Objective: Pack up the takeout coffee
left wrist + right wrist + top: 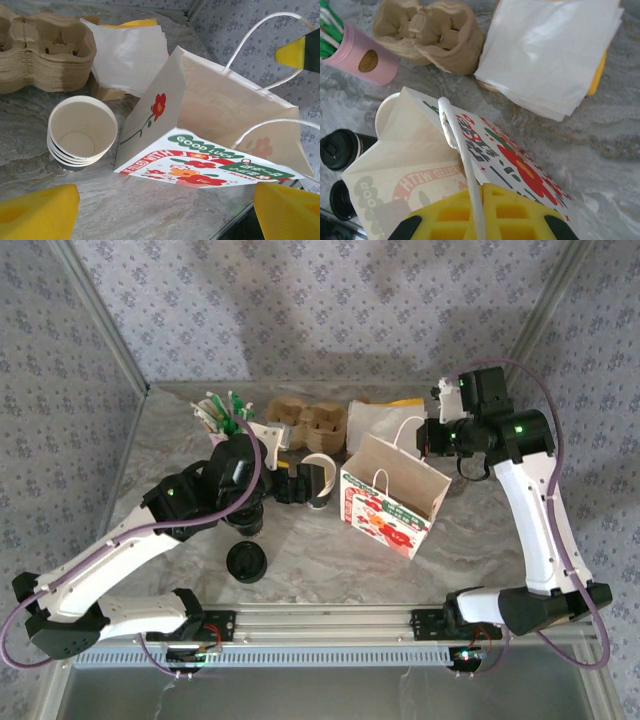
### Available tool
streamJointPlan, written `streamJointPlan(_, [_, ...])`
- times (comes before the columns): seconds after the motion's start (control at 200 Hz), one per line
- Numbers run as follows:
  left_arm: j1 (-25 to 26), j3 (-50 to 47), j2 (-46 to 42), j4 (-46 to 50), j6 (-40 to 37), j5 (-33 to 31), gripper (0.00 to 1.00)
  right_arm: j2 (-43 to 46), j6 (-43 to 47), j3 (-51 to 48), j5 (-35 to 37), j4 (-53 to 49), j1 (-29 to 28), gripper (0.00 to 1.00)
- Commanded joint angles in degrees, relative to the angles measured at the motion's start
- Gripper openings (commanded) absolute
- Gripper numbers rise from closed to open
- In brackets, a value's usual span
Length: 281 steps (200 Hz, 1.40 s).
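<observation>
The takeout coffee (350, 146), a dark cup with a black lid, stands left of the paper bag (415, 165) and is partly under my left arm in the top view (246, 521). The flowered bag (392, 502) stands open mid-table. My right gripper (483, 192) is shut on the bag's white handle (462, 150), at the bag's far right corner (432, 440). My left gripper (167, 212) is open over bare table, with the bag (210, 115) just ahead and a stack of lidless white cups (82, 132) just right of its fingers.
Brown pulp cup carriers (305, 425) and a pile of white napkins (385, 420) lie along the back. A pink holder with green sticks (225, 412) stands at the back left. A loose black lid (246, 562) lies near the front rail (330, 618).
</observation>
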State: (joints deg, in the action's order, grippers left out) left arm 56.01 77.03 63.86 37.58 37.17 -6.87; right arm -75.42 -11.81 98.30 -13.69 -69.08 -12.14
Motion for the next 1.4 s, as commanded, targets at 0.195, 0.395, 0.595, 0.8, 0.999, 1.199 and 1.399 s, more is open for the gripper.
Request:
streamJointPlan(0.195, [0.42,-1.88,-2.59,-0.95,1.31,-1.21,0.9,4.81,-22.71,-1.15,-4.99,1.63,3.78,0.0])
streamJointPlan(0.395, [0.86,-2.04,-2.42,-1.39,1.5,-1.13,0.9,9.04,-31.66,-5.49,-6.09,6.96,5.84,0.0])
streamJointPlan(0.595, [1.25,-2.05,-2.32,-1.69,1.58,-1.24,0.9,8.62,-30.31,-8.36,-5.22,5.8,7.3,0.01])
streamJointPlan(0.8, [1.38,-2.15,-2.6,-1.2,1.59,-1.6,0.91,9.18,-22.29,-6.58,1.33,-0.1,7.57,0.26])
streamJointPlan(0.999, [1.77,-1.82,-1.69,-1.64,1.77,-1.43,0.91,10.81,-14.65,-1.62,10.13,-6.15,7.57,0.56])
streamJointPlan(1.199, [2.74,-0.46,-0.78,-1.34,1.35,-2.07,0.91,9.93,-8.69,8.02,17.81,-12.67,6.69,0.64])
streamJointPlan(1.399, [4.13,4.94,-0.41,5.22,-3.46,-8.89,0.92,10.09,-11.48,14.46,15.15,-11.38,0.16,0.66])
